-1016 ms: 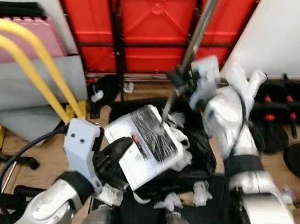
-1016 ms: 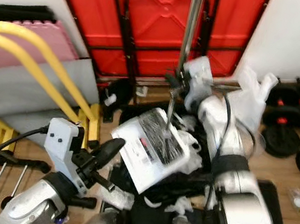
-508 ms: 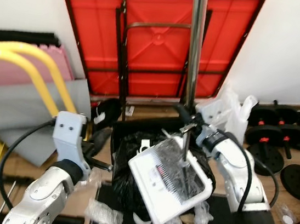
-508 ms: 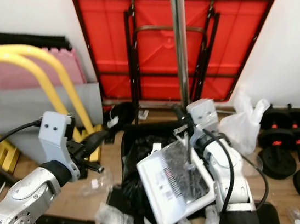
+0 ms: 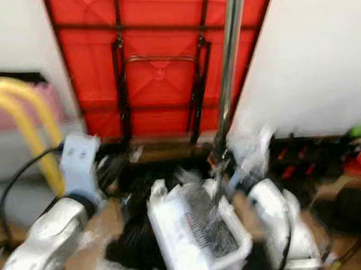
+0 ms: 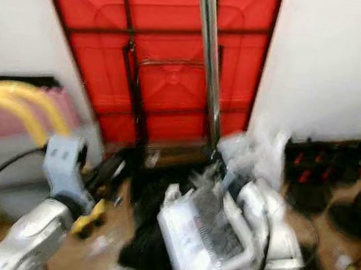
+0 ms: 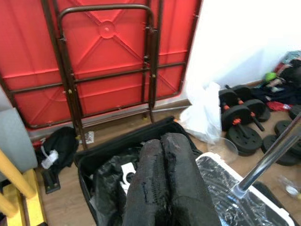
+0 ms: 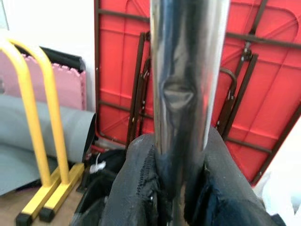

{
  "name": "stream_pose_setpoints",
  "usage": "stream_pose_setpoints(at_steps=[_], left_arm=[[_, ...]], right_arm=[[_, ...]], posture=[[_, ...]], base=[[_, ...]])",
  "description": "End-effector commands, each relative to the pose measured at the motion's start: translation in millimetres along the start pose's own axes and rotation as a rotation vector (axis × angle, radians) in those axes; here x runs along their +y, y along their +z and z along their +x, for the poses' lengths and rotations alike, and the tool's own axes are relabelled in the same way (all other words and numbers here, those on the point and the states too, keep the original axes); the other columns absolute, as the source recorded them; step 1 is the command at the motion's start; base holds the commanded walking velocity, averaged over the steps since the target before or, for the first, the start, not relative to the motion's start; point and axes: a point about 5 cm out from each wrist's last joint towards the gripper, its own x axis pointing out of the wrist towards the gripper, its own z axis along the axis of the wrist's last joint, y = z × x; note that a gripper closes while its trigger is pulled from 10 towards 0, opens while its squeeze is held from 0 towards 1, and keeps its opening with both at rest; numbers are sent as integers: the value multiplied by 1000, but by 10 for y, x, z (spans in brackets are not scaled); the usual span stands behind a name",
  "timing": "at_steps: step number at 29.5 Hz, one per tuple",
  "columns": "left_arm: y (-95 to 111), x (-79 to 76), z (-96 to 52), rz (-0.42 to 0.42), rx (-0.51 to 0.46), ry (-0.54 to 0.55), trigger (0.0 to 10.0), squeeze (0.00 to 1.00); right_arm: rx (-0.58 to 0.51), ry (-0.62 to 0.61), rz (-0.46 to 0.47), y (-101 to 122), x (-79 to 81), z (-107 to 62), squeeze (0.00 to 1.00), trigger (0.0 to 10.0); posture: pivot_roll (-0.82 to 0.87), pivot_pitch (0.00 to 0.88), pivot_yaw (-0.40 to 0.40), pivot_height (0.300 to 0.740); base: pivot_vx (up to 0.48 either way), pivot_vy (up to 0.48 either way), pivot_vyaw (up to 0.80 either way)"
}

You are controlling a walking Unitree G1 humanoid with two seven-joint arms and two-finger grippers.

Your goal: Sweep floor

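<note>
Upright, metal pole (image 8: pixel 181 70) (long axis vertical) in right end effector (image 8: pixel 174 188).

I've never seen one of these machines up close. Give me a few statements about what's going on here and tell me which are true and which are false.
1. The right claw grips a shiny metal pole. True.
2. The left claw holds the white dustpan. False: its fingers are pressed together on nothing.
3. A red folding table leans against the wall. True.
4. The plastic bag near the dumbbells is blue. False: it is white.
5. The black bin is lined with a black bag. True.
</note>
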Motion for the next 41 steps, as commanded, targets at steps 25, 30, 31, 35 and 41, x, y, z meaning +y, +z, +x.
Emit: stream_pose_setpoints(at_steps=[25, 30, 31, 35, 41], left_arm=[[-5, 28, 35, 33, -3, 7, 10000, 0], [44, 45, 41, 63, -26, 13, 10000, 0], [44, 45, 41, 63, -26, 13, 10000, 0], [89, 62, 45, 70, -47, 22, 10000, 0], [68, 64, 44, 85, -40, 25, 10000, 0]], right_arm=[[-11, -79, -4, 116, -77, 54, 0, 10000], [-4, -98, -6, 114, -83, 74, 0, 10000], [-4, -98, -6, 114, -83, 74, 0, 10000], [-1, -114, -4, 120, -95, 89, 0, 10000], [1, -178, -27, 115, -148, 99, 0, 10000]], posture=[[-69, 2, 40, 740], [-68, 4, 38, 740], [-68, 4, 38, 740], [-68, 4, 36, 740], [-72, 1, 37, 740]], base=[[-176, 0, 0], [0, 0, 0], [0, 0, 0], [0, 0, 0], [0, 0, 0]])
